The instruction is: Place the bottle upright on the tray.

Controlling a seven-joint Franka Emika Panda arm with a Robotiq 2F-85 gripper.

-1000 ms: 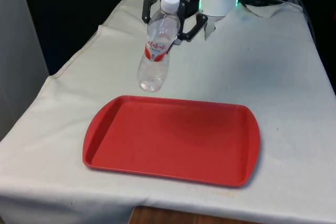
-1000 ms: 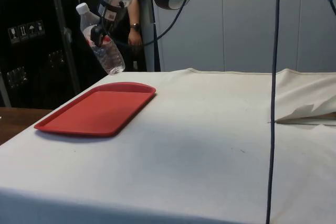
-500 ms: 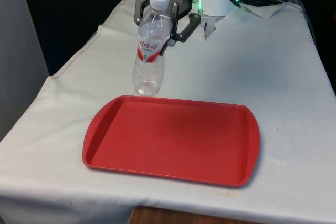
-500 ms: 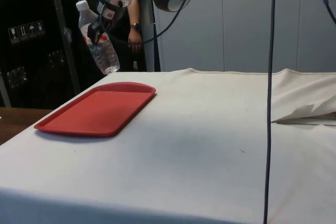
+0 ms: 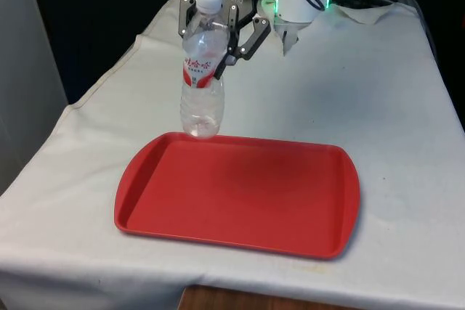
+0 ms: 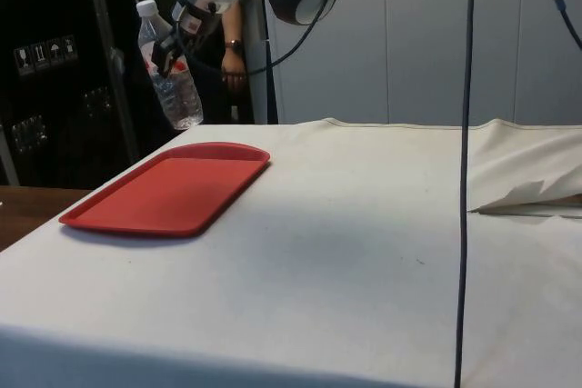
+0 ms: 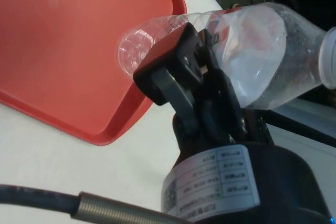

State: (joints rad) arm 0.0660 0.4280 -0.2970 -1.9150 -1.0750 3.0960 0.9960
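A clear plastic bottle (image 5: 201, 110) with a white cap and a red label hangs in the air, nearly upright, with its base just above the far rim of the red tray (image 5: 240, 194). My gripper (image 5: 205, 47) is shut on the bottle around its label, one black finger on each side. From the side the bottle (image 6: 179, 102) leans a little, cap away from the arm, held by the gripper (image 6: 170, 45) over the far end of the tray (image 6: 168, 190). In the wrist view a finger (image 7: 173, 74) presses on the bottle (image 7: 257, 51), with the tray (image 7: 63, 35) beneath.
The tray lies flat near the table's front edge, on the white cloth (image 5: 378, 92). A person's arm with a wristwatch (image 6: 233, 45) shows behind the gripper. A black cable (image 6: 466, 134) hangs down in the side view. The cloth is rumpled at one edge (image 6: 532, 195).
The bottle has swung from a clear tilt to nearly upright. It has shifted towards the front view's left with the gripper still shut on it.
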